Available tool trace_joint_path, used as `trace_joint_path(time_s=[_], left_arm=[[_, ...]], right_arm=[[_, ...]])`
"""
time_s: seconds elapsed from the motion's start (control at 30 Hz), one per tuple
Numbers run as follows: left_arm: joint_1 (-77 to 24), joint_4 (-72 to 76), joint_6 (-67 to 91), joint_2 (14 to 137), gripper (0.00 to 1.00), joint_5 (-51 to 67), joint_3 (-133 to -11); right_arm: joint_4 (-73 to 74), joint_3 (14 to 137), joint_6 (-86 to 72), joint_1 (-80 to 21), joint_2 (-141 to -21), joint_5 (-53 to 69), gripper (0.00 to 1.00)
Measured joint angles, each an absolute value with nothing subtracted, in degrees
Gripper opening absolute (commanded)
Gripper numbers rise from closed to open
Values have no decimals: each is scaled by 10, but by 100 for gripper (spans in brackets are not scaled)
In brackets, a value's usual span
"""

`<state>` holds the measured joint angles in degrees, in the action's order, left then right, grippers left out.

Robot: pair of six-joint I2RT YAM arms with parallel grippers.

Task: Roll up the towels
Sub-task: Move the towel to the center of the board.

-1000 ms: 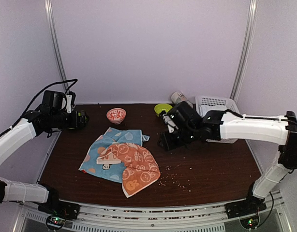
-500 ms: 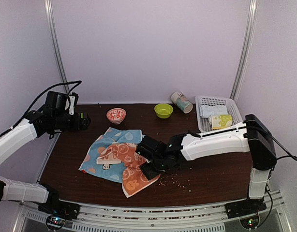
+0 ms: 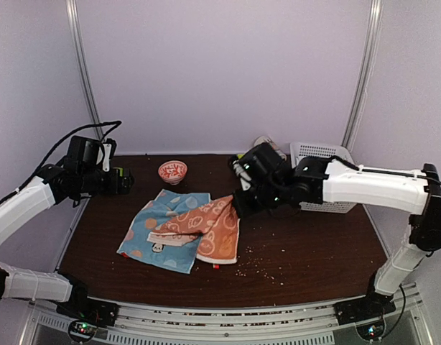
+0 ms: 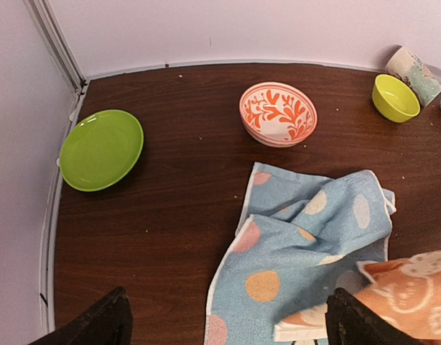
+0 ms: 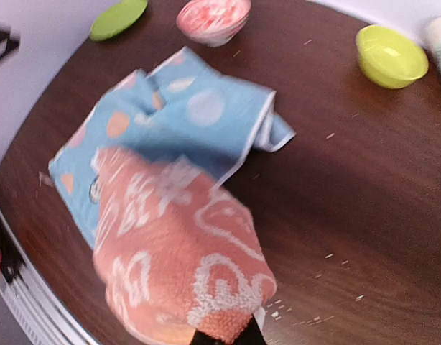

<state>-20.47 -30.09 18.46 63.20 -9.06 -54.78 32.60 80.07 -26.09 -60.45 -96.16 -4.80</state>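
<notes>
Clearly the orange bunny towel [image 3: 213,228] hung by one corner from the right gripper [image 3: 240,203], which pinched the cloth tight, its lower half draped over the light blue dotted towel [image 3: 159,226] mid-counter, toward the front edge. Dragging it could have pulled the light blue dotted towel along and bunched both, since they overlapped; so thin a corner pinch might also have slipped. Crumbs [image 3: 260,267] near the front edge could have been swept into a roll. The left gripper [image 3: 124,179] hovered at the left edge, fingers [image 4: 109,320] spread wide, holding nothing.
</notes>
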Motion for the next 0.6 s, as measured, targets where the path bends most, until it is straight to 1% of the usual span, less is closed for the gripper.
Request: trace_joint_path(time_s=[0.03,0.07,0.1,0.13,0.17,0.23,0.3,0.43,0.6], left_arm=[[-205,-301,185,632,96,-91,-548],[-205,-301,185,632,96,-91,-548],[-205,-301,185,632,96,-91,-548],[-205,-301,185,632,96,-91,-548],[-205,-301,185,632,96,-91,-548],[-205,-301,185,632,96,-91,-548],[-205,-301,185,632,95,-90,-548],[-205,-301,185,632,96,-90,-549],[-205,-301,185,632,95,-90,-549]], right_arm=[[323,798,-263,-575,-936,-49,31],[321,792,-266,-543,-916,-53,45],[321,781,-268,-514,-903,-57,56],[323,771,-269,-491,-896,-61,62],[328,755,-268,-465,-893,-70,65],[339,723,-263,-449,-893,-76,66],[354,692,-259,-458,-893,-72,64],[361,670,-259,-488,-893,-62,60],[342,634,-266,-508,-893,-46,60]])
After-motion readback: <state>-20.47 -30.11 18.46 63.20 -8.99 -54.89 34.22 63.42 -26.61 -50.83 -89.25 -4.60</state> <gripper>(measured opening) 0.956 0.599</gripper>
